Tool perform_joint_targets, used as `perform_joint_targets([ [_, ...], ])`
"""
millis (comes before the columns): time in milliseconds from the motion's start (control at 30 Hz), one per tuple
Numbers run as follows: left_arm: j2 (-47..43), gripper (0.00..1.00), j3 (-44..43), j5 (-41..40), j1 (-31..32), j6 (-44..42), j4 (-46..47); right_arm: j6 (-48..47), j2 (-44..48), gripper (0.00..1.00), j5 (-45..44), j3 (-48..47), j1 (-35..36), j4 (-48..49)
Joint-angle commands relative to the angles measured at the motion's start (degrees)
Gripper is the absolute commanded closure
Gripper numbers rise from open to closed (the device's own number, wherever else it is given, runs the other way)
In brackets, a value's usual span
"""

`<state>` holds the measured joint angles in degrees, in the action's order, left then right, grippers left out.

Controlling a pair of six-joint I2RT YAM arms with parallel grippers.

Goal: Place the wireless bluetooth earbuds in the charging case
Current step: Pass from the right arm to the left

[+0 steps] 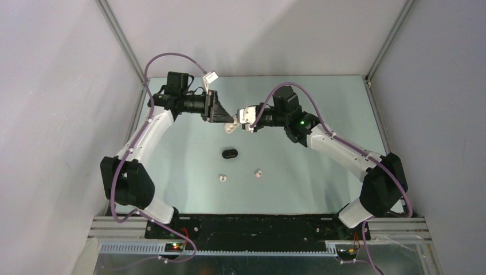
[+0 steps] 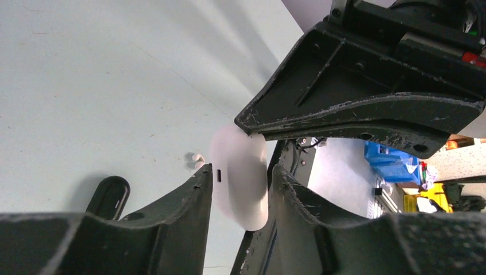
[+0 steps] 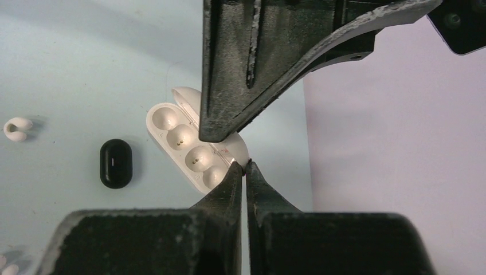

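Over the pale table (image 1: 321,103), between its centre and far edge, the left gripper (image 2: 240,172) is open around the white charging case (image 3: 182,140), with the lid open and four recesses showing. The right gripper (image 3: 245,167) is clenched tight, its tips holding the case's end. A black case (image 1: 230,153) lies near the table's centre. One white earbud (image 1: 223,177) and a second white earbud (image 1: 258,172) lie apart, closer to the near edge
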<state>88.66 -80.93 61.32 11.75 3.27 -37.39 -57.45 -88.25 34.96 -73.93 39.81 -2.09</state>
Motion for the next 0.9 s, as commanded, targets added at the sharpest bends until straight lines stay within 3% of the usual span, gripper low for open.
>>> perform_joint_targets([
  [0, 0.72, 0.52, -2.75, 2.56, -1.2, 2.13, 0.84, -0.71, 0.44, 1.0, 0.97, -0.34, 0.3, 1.48],
  [500, 1.62, 0.49, -2.09, 4.79, -1.29, 2.55, 0.91, 0.08, -0.48, 1.0, -0.18, -0.36, 0.33, 4.95],
  [700, 2.1, 0.63, -2.4, 4.76, -1.2, 2.47, 0.89, 0.02, -0.5, 1.0, -0.77, -0.37, 0.64, 5.28],
  [867, 2.3, 0.86, -2.52, 5.29, -1.19, 2.66, 0.87, -0.53, -0.38, 1.0, -1.38, -0.34, 0.89, 4.47],
])
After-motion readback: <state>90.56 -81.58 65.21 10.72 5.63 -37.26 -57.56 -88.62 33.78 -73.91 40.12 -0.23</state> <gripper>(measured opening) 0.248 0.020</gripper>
